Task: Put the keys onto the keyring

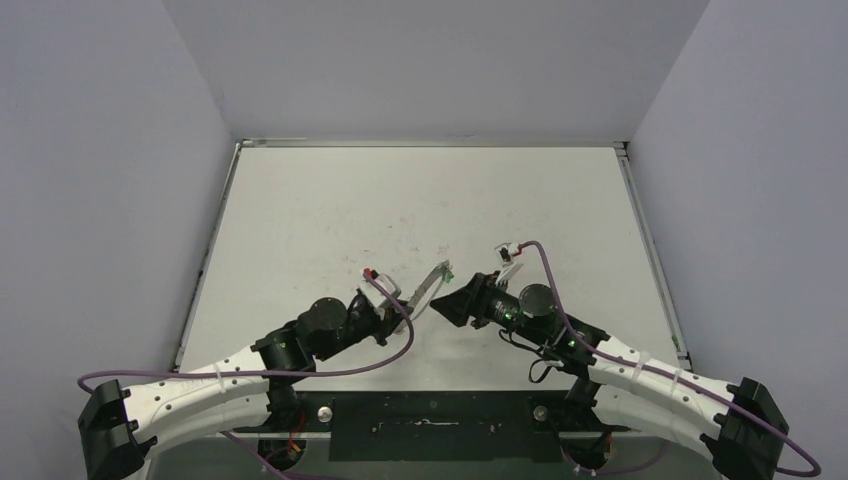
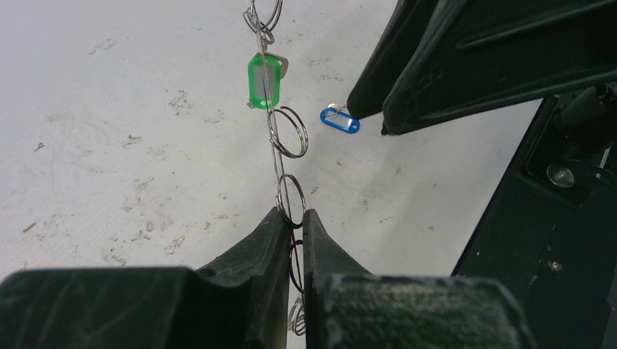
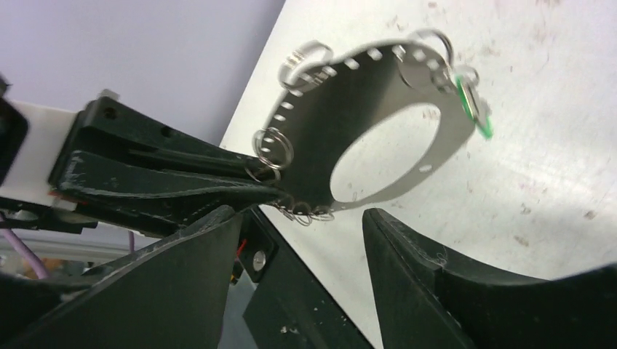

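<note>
The keyring [image 3: 320,123] is up between the two arms, and the left gripper [image 2: 292,216] has it: jaws clenched tight on the near edge, the ring poking out from between the fingertips toward the other arm. From the left wrist we're looking at it edge-on, a thin bright line running away from the fingers. From the right wrist it shows its face, a broad pale metal loop with a row of little holes along the rim. Small split rings [image 2: 287,132] dangle from it at several spots.

The green key [image 2: 263,80] is on the ring, folks, hanging at the far end, away from the left fingers. The blue key [image 2: 340,121] is not; it's lying on the white table [image 1: 400,200], off to the side of the ring, just beside the right arm's fingertips as the left wrist sees it. Touching them? No, they're well above it.

The right gripper [image 3: 300,214] is released, jaws standing well apart with nothing between them, pointed at the ring's lower edge and close to it. In the overhead view the two grippers face each other mid-table, the ring slanting across the gap.
</note>
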